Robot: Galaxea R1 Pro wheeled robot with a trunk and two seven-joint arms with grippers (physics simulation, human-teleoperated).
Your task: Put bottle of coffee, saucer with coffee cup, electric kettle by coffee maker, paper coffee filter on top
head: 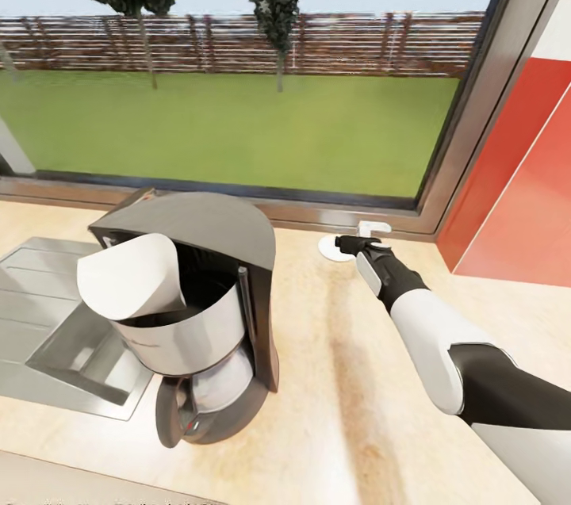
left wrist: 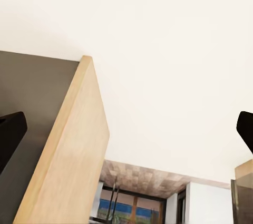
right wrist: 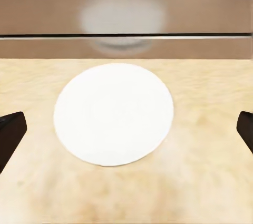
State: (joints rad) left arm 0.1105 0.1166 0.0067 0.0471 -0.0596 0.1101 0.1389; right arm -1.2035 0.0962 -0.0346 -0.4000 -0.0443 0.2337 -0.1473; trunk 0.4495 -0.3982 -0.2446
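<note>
Reaching toward the upper right of the head view, the white-and-black right arm extends its right gripper (head: 349, 242) to the near edge of the small flat round white saucer (head: 331, 249), which lies on the light beige wood-grain kitchen countertop (head: 317, 378) just below the grey window frame (head: 238, 200). Seen from the right wrist camera, the saucer (right wrist: 113, 113) lies flat on the worktop between the two dark fingertips (right wrist: 10, 134), whose jaws stand wide apart and hold nothing. At lower left of the head view stands the tall coffee maker (head: 198, 315), dark grey with a silver-white front and glass carafe; the white paper coffee filter (head: 131, 277), a cone, rests tilted in its open top. A steel sink (head: 47, 330) occupies the left edge, touching the machine's side in the picture. A red wall panel (head: 515, 188) fills the right edge. The left wrist camera shows a pale ceiling, a light wooden board (left wrist: 71, 161) and two dark fingertips (left wrist: 10, 137) set well apart, gripping nothing.
</note>
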